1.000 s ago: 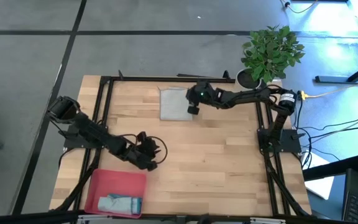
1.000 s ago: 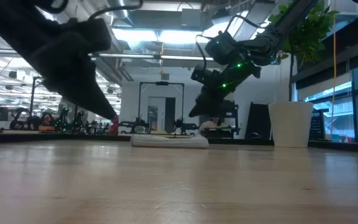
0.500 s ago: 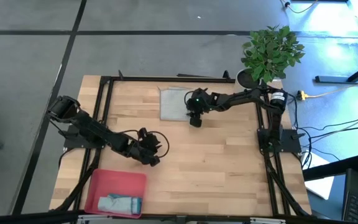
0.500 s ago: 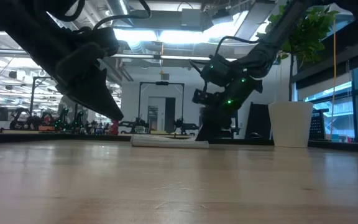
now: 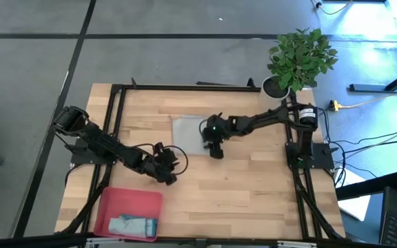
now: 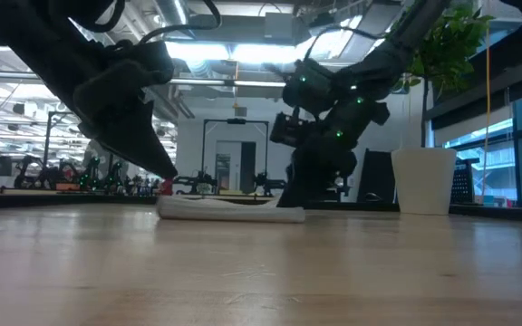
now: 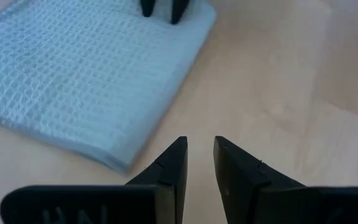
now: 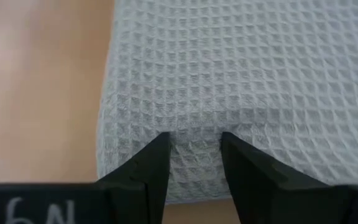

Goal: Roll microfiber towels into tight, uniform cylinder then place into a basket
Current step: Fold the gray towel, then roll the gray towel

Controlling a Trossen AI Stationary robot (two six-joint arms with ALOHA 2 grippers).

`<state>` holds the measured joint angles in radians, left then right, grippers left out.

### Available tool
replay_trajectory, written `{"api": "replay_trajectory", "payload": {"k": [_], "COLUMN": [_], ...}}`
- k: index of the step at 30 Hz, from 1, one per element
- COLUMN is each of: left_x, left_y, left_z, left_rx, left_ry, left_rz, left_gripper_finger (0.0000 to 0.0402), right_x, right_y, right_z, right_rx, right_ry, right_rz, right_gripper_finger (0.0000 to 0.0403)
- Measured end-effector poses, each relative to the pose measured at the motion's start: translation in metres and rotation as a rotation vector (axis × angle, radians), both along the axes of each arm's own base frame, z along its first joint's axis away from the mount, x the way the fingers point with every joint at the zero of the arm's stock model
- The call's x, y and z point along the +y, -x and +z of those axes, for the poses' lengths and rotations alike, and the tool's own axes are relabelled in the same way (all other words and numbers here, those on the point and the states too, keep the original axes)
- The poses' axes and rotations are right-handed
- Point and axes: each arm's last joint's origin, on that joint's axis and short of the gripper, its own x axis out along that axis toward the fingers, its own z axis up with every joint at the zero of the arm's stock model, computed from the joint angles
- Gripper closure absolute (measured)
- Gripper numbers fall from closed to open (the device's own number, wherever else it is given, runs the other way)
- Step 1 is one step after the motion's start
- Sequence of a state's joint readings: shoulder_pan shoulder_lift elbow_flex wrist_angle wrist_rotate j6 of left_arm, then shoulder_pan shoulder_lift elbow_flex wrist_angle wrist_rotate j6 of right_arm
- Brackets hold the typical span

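Wooden tabletop (image 5: 253, 179) is your working surface, and at its near-left corner the pink-red basket (image 5: 116, 200) already holds one rolled blue-teal towel (image 5: 133, 225). Your left gripper (image 5: 167, 178) hovers just right of the basket, its fingers (image 7: 166, 168) narrowly parted around nothing, pointed at the grey towel (image 5: 187, 128), which lies flat and folded at mid-table. Further right, your right gripper (image 5: 216, 153) sits at that towel's right edge, fingers (image 8: 145, 171) parted and pressing on the cloth. You appear to be positioning the second towel for rolling; next you'd need to bring the left gripper onto the cloth to pin it while an edge is turned over tightly.
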<state>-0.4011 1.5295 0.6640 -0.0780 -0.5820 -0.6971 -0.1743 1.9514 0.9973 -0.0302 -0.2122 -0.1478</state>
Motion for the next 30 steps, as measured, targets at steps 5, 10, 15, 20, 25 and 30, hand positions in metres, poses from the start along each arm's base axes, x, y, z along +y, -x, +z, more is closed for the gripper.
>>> {"api": "replay_trajectory", "payload": {"k": [5, 10, 15, 20, 25, 30], "left_x": [-0.002, -0.003, -0.002, -0.001, -0.003, -0.006], "left_y": [0.0, 0.0, 0.0, -0.002, -0.009, -0.021], "left_z": [-0.001, -0.001, -0.001, 0.0, 0.01, 0.029], "left_rx": [0.021, 0.037, 0.056, 0.07, 0.051, 0.048], "left_ry": [0.05, 0.071, 0.02, -0.032, -0.087, -0.133], "left_rz": [-0.04, -0.072, -0.123, -0.16, -0.193, -0.234], "left_gripper_finger": [0.0331, 0.0331, 0.0331, 0.0331, 0.0331, 0.0331], "right_x": [0.023, 0.031, 0.034, 0.036, 0.037, 0.04], "right_y": [-0.004, -0.006, -0.004, -0.001, 0.009, 0.026], "right_z": [0.0, 0.004, 0.013, 0.042, 0.07, 0.099], "right_rx": [-0.012, -0.032, -0.048, -0.122, -0.147, -0.148], "right_ry": [0.037, 0.114, 0.131, 0.129, 0.129, 0.129], "right_rz": [0.029, 0.002, -0.001, -0.016, -0.018, -0.013], "right_gripper_finger": [0.0256, 0.0256, 0.0256, 0.0256, 0.0256, 0.0256]}}
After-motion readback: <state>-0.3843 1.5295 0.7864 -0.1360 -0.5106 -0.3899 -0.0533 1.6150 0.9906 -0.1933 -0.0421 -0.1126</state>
